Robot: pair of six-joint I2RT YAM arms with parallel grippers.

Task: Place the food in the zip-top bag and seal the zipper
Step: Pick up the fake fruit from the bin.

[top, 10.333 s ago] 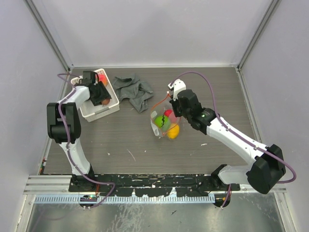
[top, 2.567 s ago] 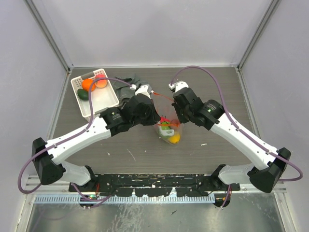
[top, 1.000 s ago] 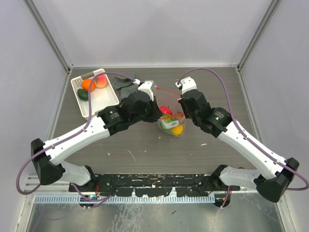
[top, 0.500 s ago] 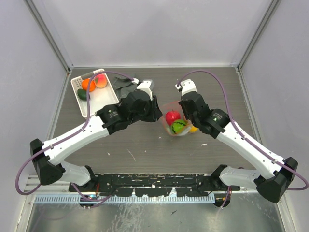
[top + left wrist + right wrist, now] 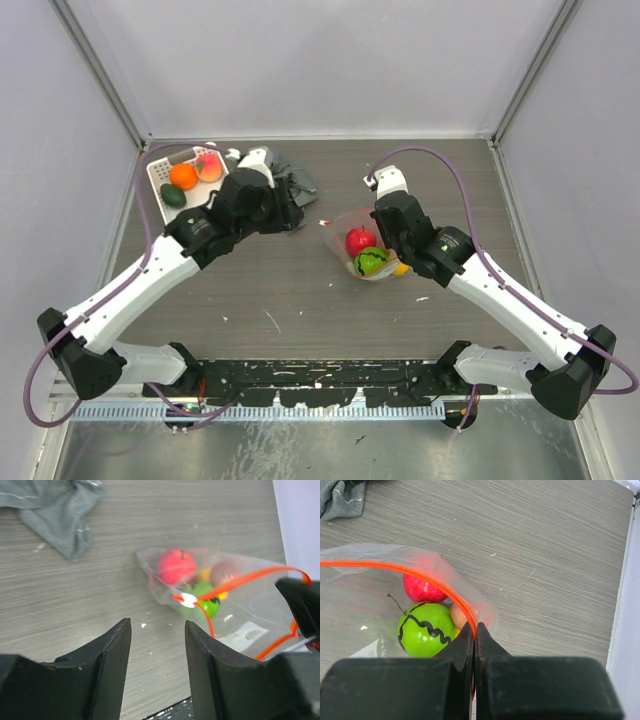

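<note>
The zip-top bag [image 5: 352, 232] lies on the table [image 5: 300, 290] right of centre, its mouth unsealed: in the left wrist view the zipper [image 5: 240, 582] runs as two separate red-orange lines. Inside sit a red fruit [image 5: 358, 240], a bright green fruit [image 5: 371, 262] with a black wavy line, a yellow piece [image 5: 401, 268] and a brownish piece [image 5: 225, 571]. The right gripper [image 5: 474, 627] is fully closed, pinching the zipper at the bag's right-hand mouth edge. The left gripper [image 5: 157, 625] hovers left of the bag, apart from it, jaws partly open and holding nothing. Beside it, further back, lies a grey cloth [image 5: 298, 182]. In the far left corner the white basket [image 5: 153, 178] holds an orange fruit [image 5: 182, 175], a pink fruit [image 5: 208, 167] and a dark green piece [image 5: 173, 196]
</note>
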